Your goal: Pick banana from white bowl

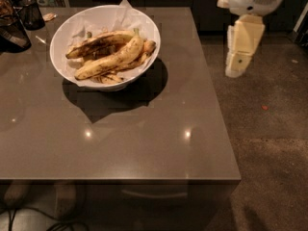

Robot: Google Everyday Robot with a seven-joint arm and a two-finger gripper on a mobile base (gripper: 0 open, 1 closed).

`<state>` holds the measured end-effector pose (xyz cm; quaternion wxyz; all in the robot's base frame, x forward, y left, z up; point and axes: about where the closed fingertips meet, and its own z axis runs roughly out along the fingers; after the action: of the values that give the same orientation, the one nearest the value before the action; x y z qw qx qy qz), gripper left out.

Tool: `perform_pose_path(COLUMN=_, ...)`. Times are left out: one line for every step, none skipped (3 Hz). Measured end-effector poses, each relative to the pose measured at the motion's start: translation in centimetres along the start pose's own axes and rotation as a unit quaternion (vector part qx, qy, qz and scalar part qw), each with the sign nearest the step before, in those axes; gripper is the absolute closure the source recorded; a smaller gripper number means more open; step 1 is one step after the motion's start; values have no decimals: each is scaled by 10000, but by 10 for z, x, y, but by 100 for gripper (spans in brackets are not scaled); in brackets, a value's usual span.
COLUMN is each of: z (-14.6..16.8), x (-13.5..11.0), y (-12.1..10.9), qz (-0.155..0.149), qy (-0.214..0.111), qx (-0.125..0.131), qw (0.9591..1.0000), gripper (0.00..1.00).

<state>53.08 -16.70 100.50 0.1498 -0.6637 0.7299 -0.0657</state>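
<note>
My gripper (239,57) hangs out past the far right edge of the table (144,138), above the floor. I cannot tell if it is spread or pressed together, and it holds nothing I can see. The banana (113,59) is well apart from it, off toward the left side of the view. It lies on top of the other bananas in the white bowl (61,38). Its long side slants, with the stem end up and pointing my way. I think I must reach across the table to get above it.
</note>
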Motion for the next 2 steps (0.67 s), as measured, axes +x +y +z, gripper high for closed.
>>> perform_pose_path(z=-2, x=-9, y=-6, qz=-48, qy=-76, qx=119, qw=9999, gripper=0)
perform_pose_path(z=-1, x=-13, y=-12, qz=-54, qy=-171, qx=222, qw=9996, gripper=0)
